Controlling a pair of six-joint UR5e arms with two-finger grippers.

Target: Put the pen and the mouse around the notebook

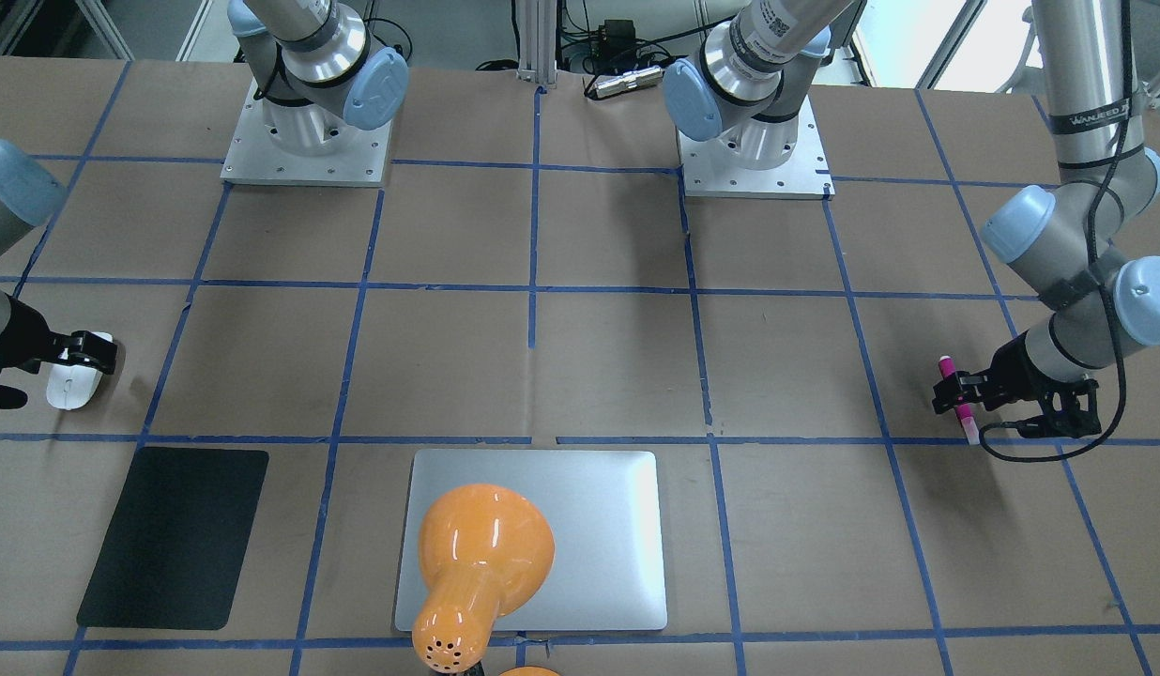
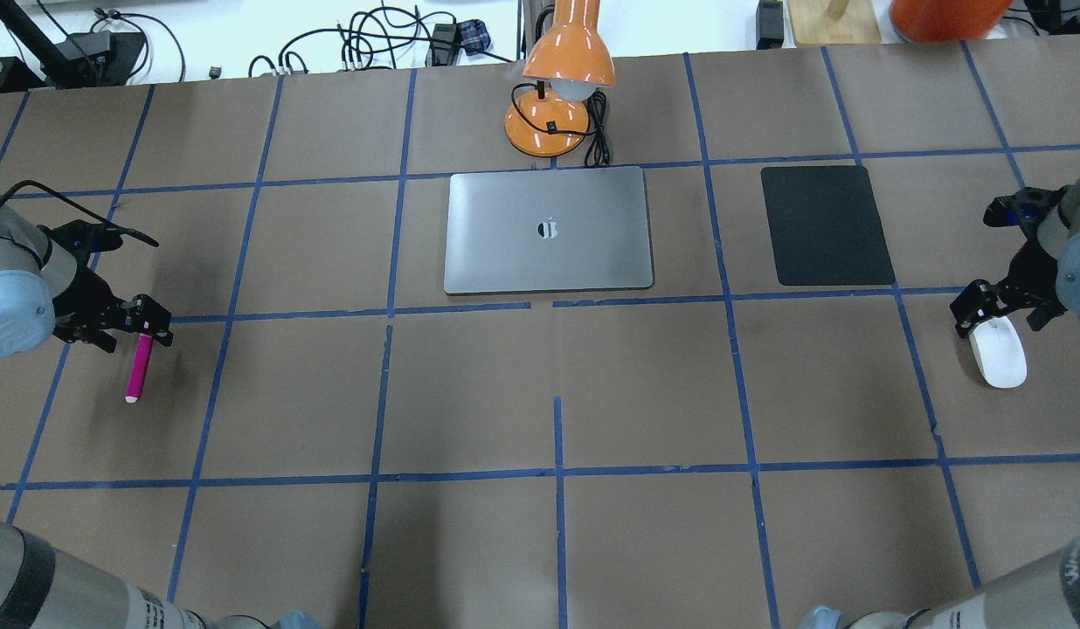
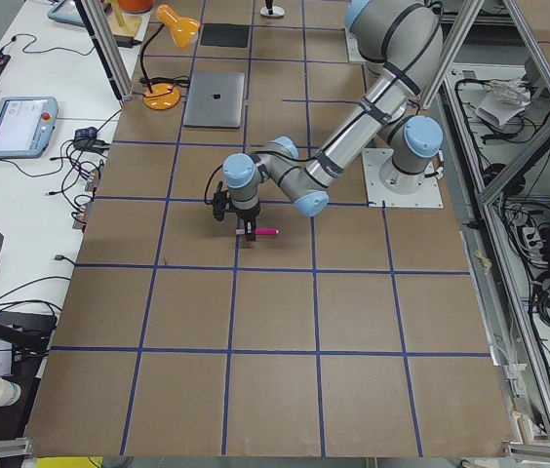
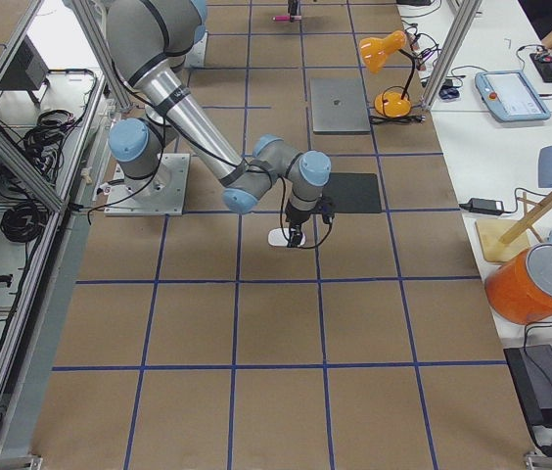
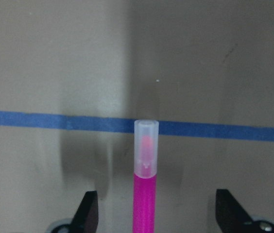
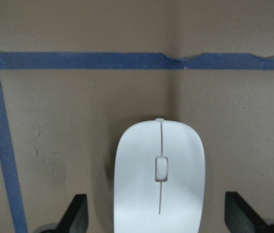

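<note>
One slim magenta pen with a translucent cap lies at the left end of the brown paper table, between the wide-open jaws of the left gripper, which touch nothing. One smooth white oval mouse lies at the right end, where the right gripper straddles it with its jaws just as wide, a gap on each side. One flat silver notebook with rounded corners sits mid-table, well apart from both, with one matte black mat between it and the mouse and one glossy orange lamp just beyond its far edge
</note>
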